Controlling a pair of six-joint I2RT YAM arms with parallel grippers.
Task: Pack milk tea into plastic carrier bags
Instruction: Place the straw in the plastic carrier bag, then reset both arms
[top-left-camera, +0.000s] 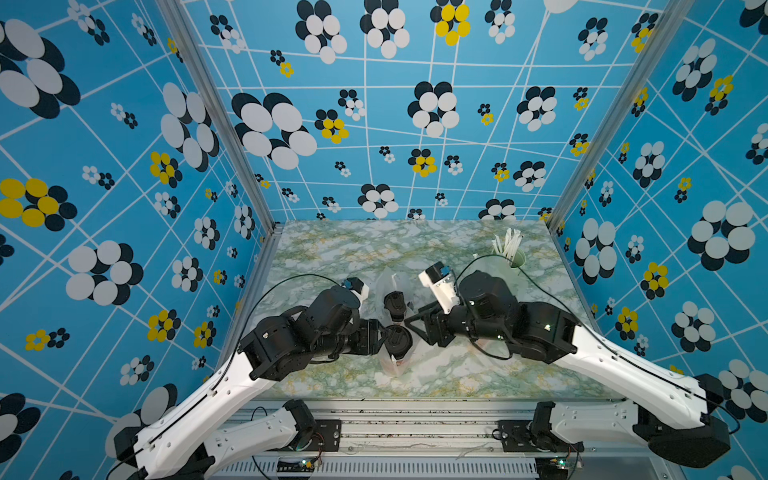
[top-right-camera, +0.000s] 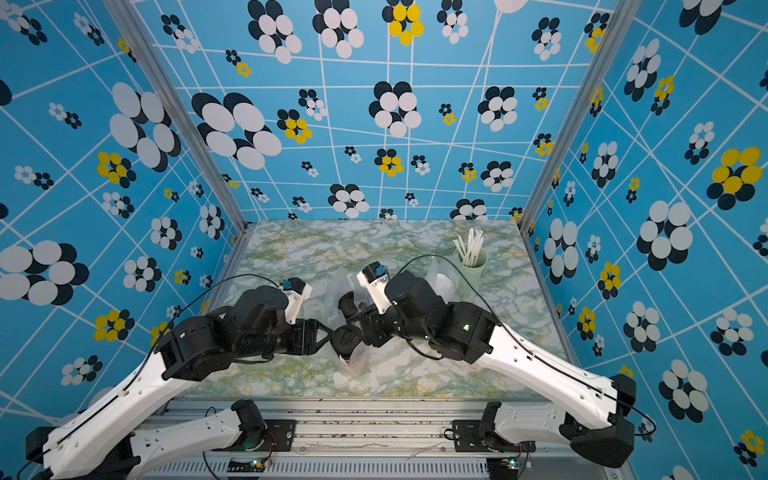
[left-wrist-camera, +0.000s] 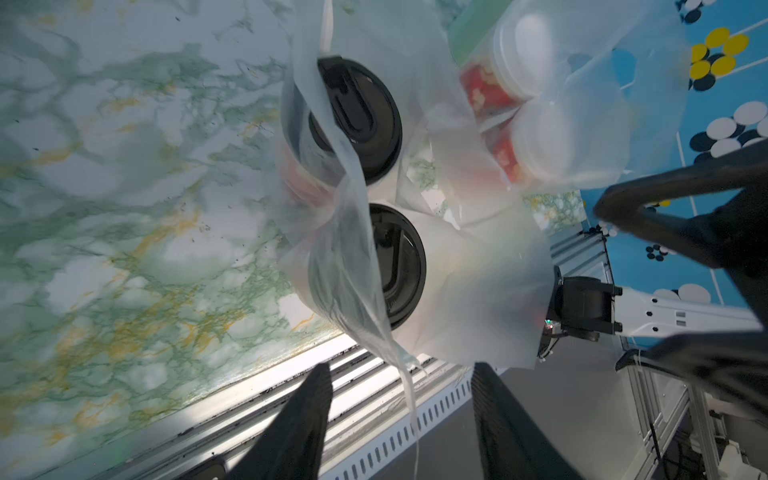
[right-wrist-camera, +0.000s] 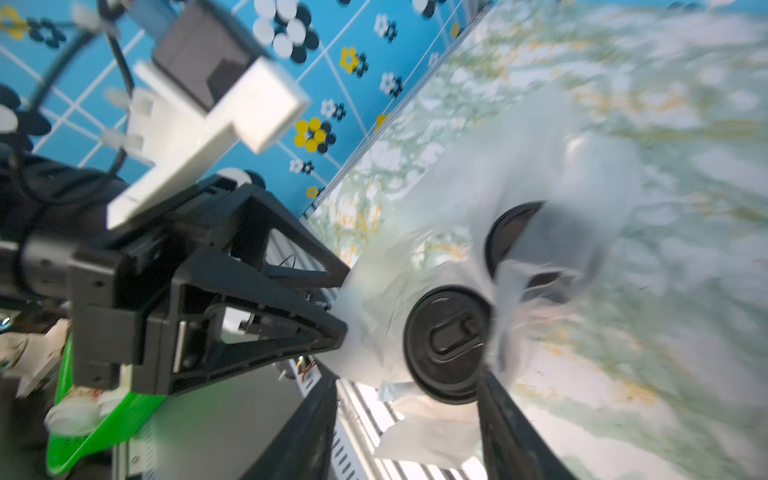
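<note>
Two milk tea cups with black domed lids (top-left-camera: 395, 305) (top-left-camera: 399, 338) stand one behind the other in a thin plastic carrier bag (top-left-camera: 394, 362) at mid-table in both top views. My left gripper (left-wrist-camera: 402, 368) is open beside the nearer cup, and a loose strand of the bag hangs between its fingers (left-wrist-camera: 307, 415). My right gripper (right-wrist-camera: 406, 374) is open on the bag's other side, with slack film between its fingers and the nearer lid (right-wrist-camera: 449, 340) below them. A second bag (top-right-camera: 444, 282) holds two red cups with white lids (left-wrist-camera: 519, 62) (left-wrist-camera: 552, 141).
A pale green cup of white straws (top-left-camera: 515, 257) stands at the back right of the marble-patterned table (top-left-camera: 332, 249), just behind the second bag. Both arms crowd the table's middle. Patterned blue walls close in three sides, and a metal rail (top-left-camera: 415, 428) runs along the front.
</note>
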